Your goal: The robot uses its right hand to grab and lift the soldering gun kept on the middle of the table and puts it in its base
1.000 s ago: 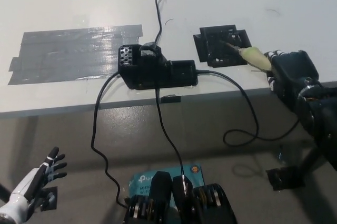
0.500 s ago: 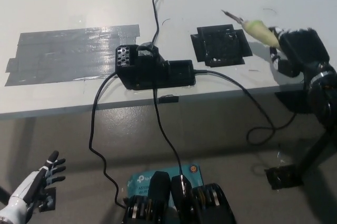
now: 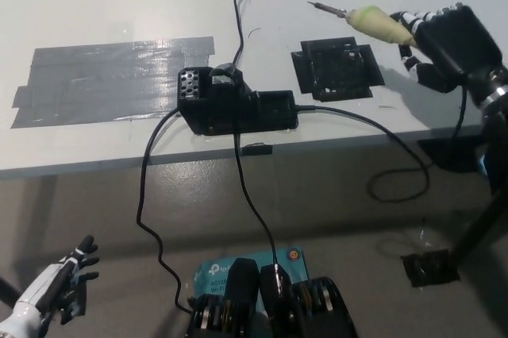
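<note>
My black right hand is shut on the soldering gun, holding it in the air above the table's right side. Its pale yellow-green grip and thin metal tip point left, above the far edge of a black square mat. The black base unit sits in the middle of the table near the front edge, left of the mat. A black cable runs from the base over the table edge and loops up toward my right hand. My white left hand hangs low at the bottom left, fingers spread, holding nothing.
A wide patch of grey tape covers the table's left part. A thin loose wire lies behind the base. More cables drop from the base to the floor. A teal box lies on the floor below.
My right hand has lifted the soldering gun off the black mat and carried it up and leftward; its tip now points further left. The left hand dropped slightly.
</note>
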